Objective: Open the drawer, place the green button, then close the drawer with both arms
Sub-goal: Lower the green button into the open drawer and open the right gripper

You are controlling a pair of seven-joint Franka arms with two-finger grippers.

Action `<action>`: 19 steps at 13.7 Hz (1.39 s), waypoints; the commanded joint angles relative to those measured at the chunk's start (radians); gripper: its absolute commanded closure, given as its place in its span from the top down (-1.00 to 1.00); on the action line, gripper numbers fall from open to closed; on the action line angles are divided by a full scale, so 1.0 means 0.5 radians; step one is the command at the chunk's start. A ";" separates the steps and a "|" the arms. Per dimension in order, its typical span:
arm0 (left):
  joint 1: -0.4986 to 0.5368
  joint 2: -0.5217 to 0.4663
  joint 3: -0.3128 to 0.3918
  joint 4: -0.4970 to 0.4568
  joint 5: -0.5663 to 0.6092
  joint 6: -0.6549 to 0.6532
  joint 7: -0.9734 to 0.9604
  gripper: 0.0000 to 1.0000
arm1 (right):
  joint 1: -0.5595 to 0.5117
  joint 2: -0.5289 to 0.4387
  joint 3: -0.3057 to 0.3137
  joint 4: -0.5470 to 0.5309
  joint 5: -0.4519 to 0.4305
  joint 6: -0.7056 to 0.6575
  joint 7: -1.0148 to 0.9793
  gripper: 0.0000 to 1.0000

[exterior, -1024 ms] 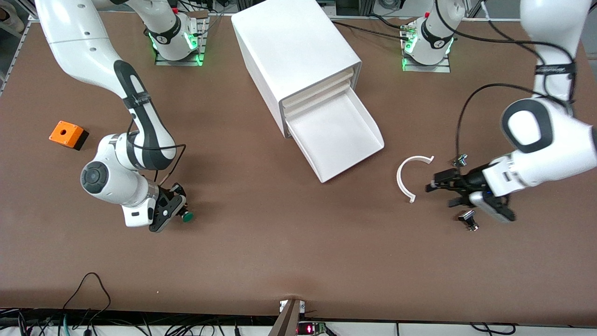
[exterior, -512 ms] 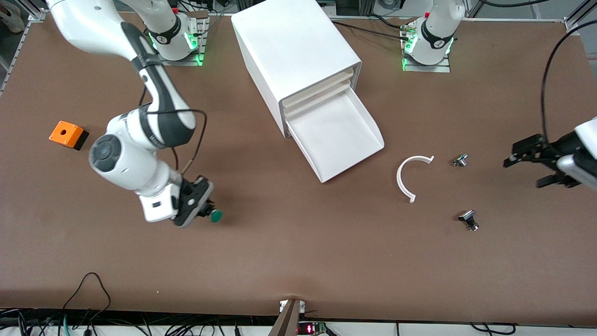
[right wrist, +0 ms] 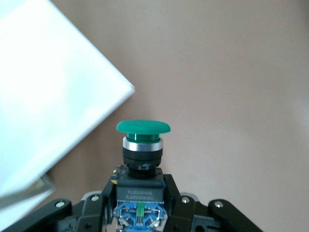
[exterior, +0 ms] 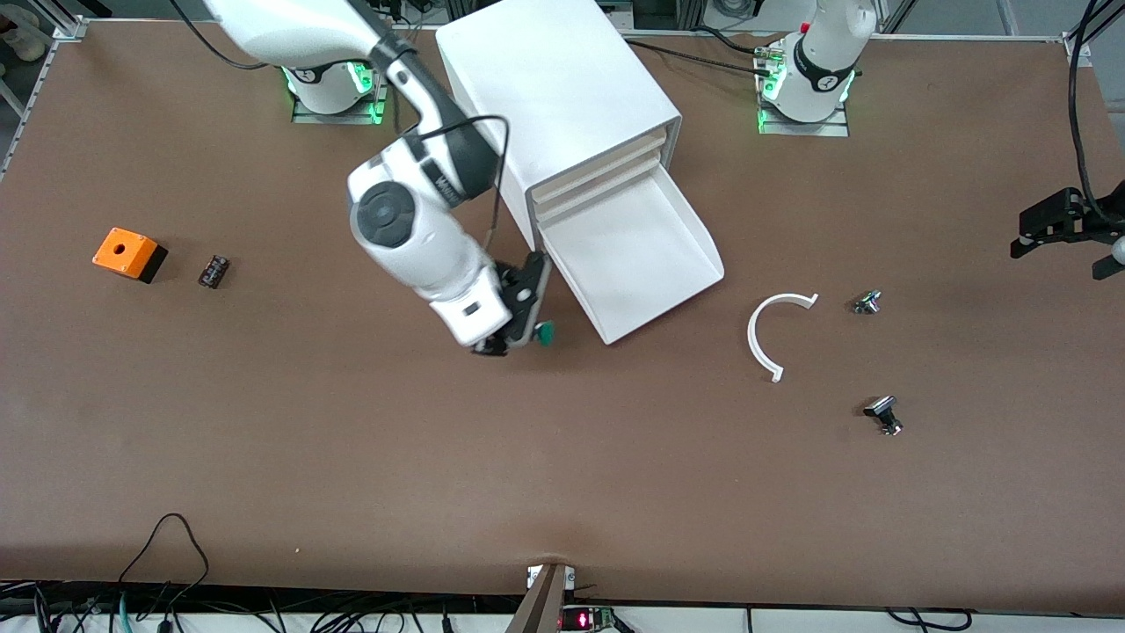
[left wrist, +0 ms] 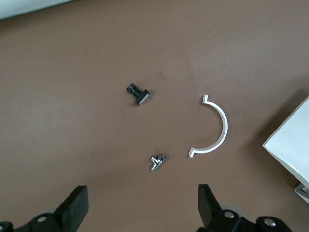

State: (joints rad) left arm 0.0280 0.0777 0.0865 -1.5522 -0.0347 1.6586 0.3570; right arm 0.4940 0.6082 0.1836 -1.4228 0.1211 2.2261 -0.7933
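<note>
The drawer [exterior: 646,264], lowest in the white cabinet [exterior: 562,97], stands pulled out with nothing in it. My right gripper [exterior: 526,332] is shut on the button [exterior: 545,333], held over the table beside the drawer's front corner that is toward the right arm's end. In the right wrist view the button's green cap [right wrist: 143,126] points away from the gripper [right wrist: 140,205], with the drawer's white corner [right wrist: 58,96] close beside it. My left gripper [exterior: 1057,257] hangs open at the left arm's end of the table, its fingers [left wrist: 72,210] wide apart with nothing between them.
An orange box [exterior: 128,252] and a small dark part [exterior: 214,271] lie toward the right arm's end. A white curved piece [exterior: 766,330], a small silver part [exterior: 867,301] and a black-and-silver knob [exterior: 884,413] lie between the drawer and the left gripper.
My right arm has lifted the button and carried it across the table to the drawer's corner. My left arm has drawn back from the curved piece toward its end of the table.
</note>
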 commanded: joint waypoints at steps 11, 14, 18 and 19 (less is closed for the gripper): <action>-0.007 -0.192 -0.010 -0.276 0.112 0.045 -0.137 1.00 | 0.570 0.118 -0.036 0.054 -0.343 -0.031 -0.039 -0.65; -0.007 -0.192 -0.010 -0.277 0.112 0.051 -0.137 1.00 | 0.705 0.186 -0.039 0.057 -0.448 -0.016 -0.033 -0.65; -0.013 -0.189 -0.013 -0.270 0.112 0.048 -0.137 1.00 | 0.745 0.274 -0.070 0.057 -0.506 0.027 -0.036 -0.62; -0.013 -0.186 -0.013 -0.264 0.112 0.045 -0.137 1.00 | 0.749 0.287 -0.073 0.054 -0.530 0.033 -0.036 -0.59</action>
State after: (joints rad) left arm 0.0260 0.0159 0.0857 -1.6552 -0.0036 1.6686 0.3017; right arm 0.8562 0.7183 0.1583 -1.4164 -0.1193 2.2313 -0.7998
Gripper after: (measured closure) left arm 0.000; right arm 0.586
